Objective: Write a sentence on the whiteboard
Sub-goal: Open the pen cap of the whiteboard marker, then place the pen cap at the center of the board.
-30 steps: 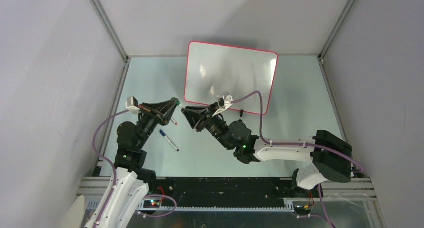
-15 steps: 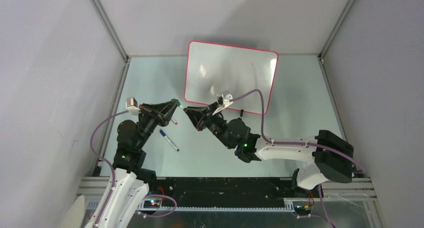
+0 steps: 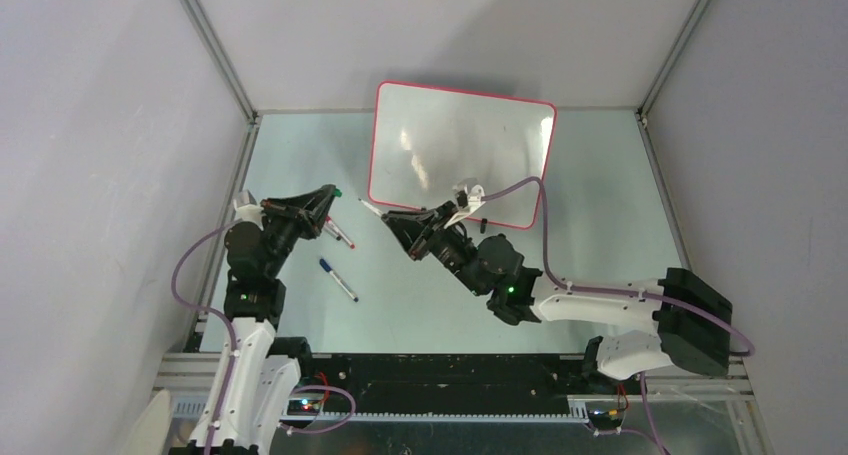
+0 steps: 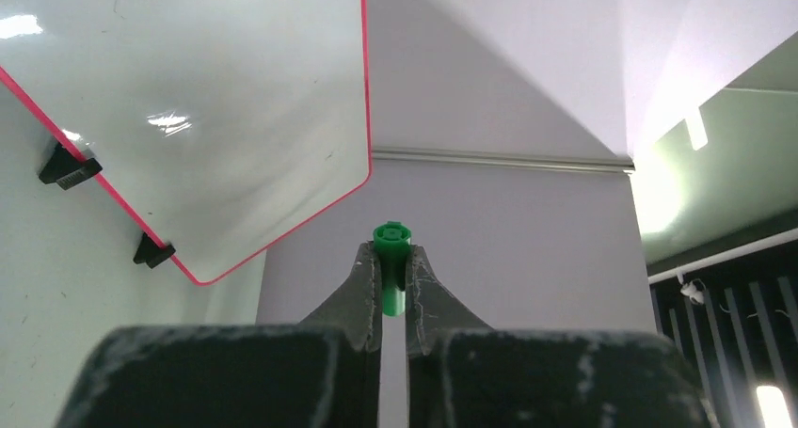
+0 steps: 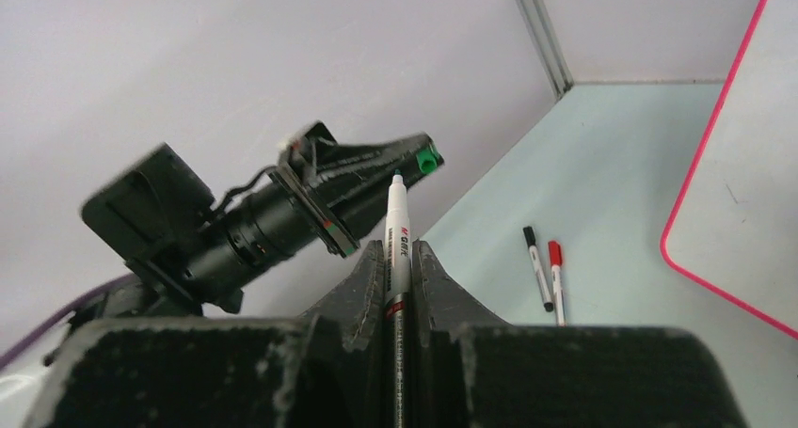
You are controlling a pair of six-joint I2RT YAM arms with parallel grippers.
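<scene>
The whiteboard (image 3: 460, 150), glossy white with a red-pink rim, stands at the back of the table; it also shows in the left wrist view (image 4: 188, 99) and the right wrist view (image 5: 753, 212). No sentence shows on it. My left gripper (image 3: 333, 194) (image 4: 391, 254) is shut on a small green cap (image 4: 391, 240) (image 5: 429, 159). To its right, my right gripper (image 3: 395, 218) (image 5: 400, 251) is shut on a white marker (image 5: 397, 216) (image 3: 372, 208). The marker's bare tip points toward the left gripper, a short gap away from the cap.
A red marker (image 5: 556, 277) and a black marker (image 5: 536, 263) lie side by side on the pale green table (image 3: 600, 205) between the grippers. A blue marker (image 3: 338, 279) lies nearer the arm bases. Grey walls close in the table.
The two grippers have drawn apart: the left moved left with the green cap, the right moved right gripping the marker, whose tip now sits free of the cap.
</scene>
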